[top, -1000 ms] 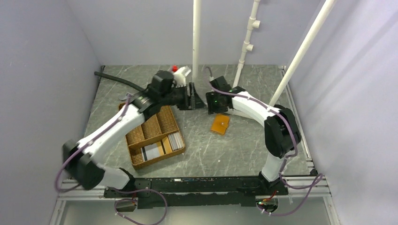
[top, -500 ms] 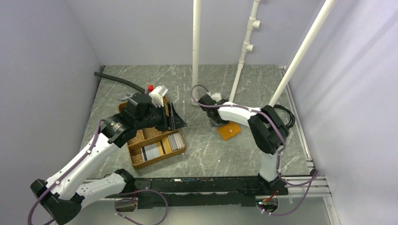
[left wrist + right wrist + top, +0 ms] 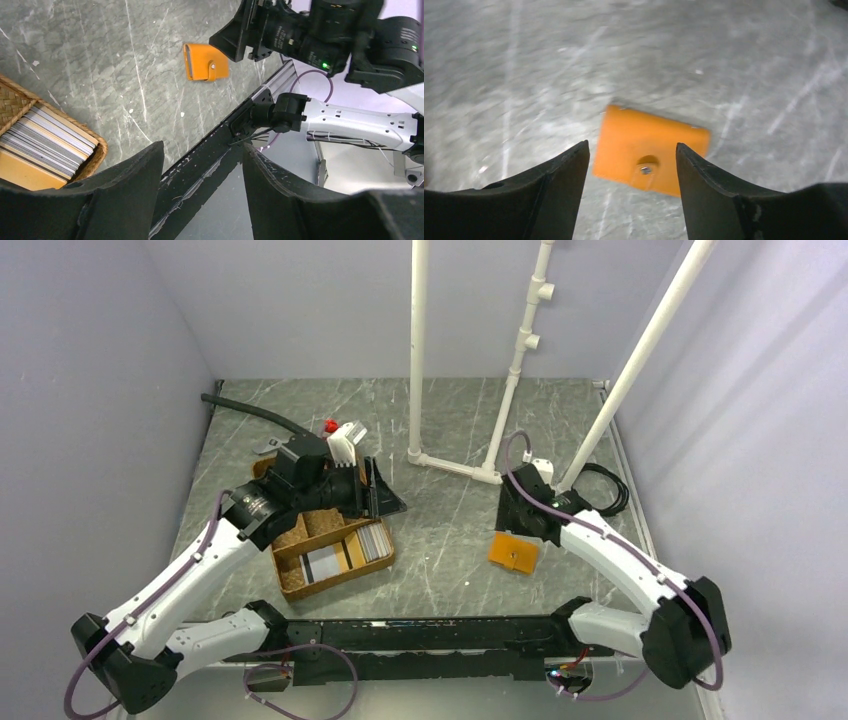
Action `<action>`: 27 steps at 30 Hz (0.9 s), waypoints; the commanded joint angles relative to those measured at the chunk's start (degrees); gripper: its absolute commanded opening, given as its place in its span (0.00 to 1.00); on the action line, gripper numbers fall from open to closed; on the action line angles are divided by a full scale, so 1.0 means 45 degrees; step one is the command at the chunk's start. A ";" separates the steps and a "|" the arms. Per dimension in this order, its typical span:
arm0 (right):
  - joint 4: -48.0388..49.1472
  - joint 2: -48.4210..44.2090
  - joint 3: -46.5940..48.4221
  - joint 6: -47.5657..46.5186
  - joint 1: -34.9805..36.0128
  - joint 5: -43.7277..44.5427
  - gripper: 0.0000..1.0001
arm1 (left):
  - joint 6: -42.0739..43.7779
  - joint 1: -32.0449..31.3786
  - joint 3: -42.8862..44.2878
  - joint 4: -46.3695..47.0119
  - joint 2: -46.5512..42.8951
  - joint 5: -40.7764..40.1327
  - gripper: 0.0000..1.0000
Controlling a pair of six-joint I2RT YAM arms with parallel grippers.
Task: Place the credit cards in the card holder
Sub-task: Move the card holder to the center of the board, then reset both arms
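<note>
Closest to me, toward the near-left corner of the bench (image 3: 440,560), the credit cards (image 3: 375,540) stand stacked in a woven tray (image 3: 278,565). The orange card holder (image 3: 513,552) lies flat, right of centre. My right fingers (image 3: 549,200) hang spread above it, pinching nothing. Further back, over the tray's far side, my left fingers (image 3: 125,200) are spread and empty too.

No legible text showing.
The card holder (image 3: 651,145) and credit cards (image 3: 52,137) are showing no readable print, labels or numbers.
</note>
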 commanded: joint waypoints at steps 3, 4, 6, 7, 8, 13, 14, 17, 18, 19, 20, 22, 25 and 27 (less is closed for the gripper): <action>-0.0054 0.0994 0.0900 -0.0471 0.1856 -0.1919 0.87 | -0.0041 -0.0022 -0.0096 0.0651 -0.0177 0.0357 0.65; -0.0482 0.1757 0.1174 -0.0031 0.2168 -0.1285 0.88 | -0.0108 -0.0010 -0.0219 0.0812 -0.0275 0.0325 0.65; -0.1793 0.3249 0.1923 0.1117 0.2759 0.0216 0.88 | -0.0208 -0.0012 -0.0377 0.1082 -0.0374 0.0361 0.65; -0.2271 0.3942 0.2153 0.1705 0.2885 0.0879 0.88 | -0.0200 -0.0019 -0.0369 0.1090 -0.0368 0.0385 0.66; -0.2666 0.4345 0.2236 0.2284 0.2930 0.1299 0.88 | -0.0165 -0.0017 -0.0324 0.1033 -0.0336 0.0397 0.65; -0.3655 0.4704 0.1182 0.4277 0.2726 0.2225 0.80 | 0.0036 -0.0015 -0.0084 0.0447 -0.0392 0.0443 0.66; -0.3715 0.4552 0.0913 0.4591 0.2400 0.2351 0.80 | 0.0029 -0.0012 -0.0186 0.0508 -0.0511 0.0412 0.66; -0.2702 0.3685 -0.0156 0.4395 0.0755 0.1805 0.76 | -0.0035 -0.0014 -0.0472 0.0776 -0.0634 0.0506 0.66; -0.2148 0.3265 -0.0579 0.4124 0.0010 0.1138 0.72 | -0.0039 -0.0021 -0.0454 0.0757 -0.0618 0.0576 0.66; -0.1671 0.2832 -0.0942 0.3925 -0.0828 0.0835 0.66 | 0.0009 -0.0010 -0.0420 0.0732 -0.0587 0.0634 0.66; -0.1458 0.2382 -0.1134 0.3926 -0.1484 0.0888 0.61 | 0.0045 -0.0018 -0.0365 0.0663 -0.0566 0.0704 0.66; -0.1434 0.1394 -0.1186 0.3929 -0.2475 0.1212 0.58 | 0.0108 -0.0001 -0.0239 0.0553 -0.0540 0.0804 0.66; -0.1641 0.0244 -0.1164 0.3959 -0.3970 0.1893 0.54 | 0.0151 -0.0002 -0.0060 0.0534 -0.0598 0.0896 0.66; -0.1407 -0.0537 -0.1246 0.3725 -0.5240 0.1618 0.53 | 0.0137 0.0005 -0.0035 0.0611 -0.0664 0.0940 0.66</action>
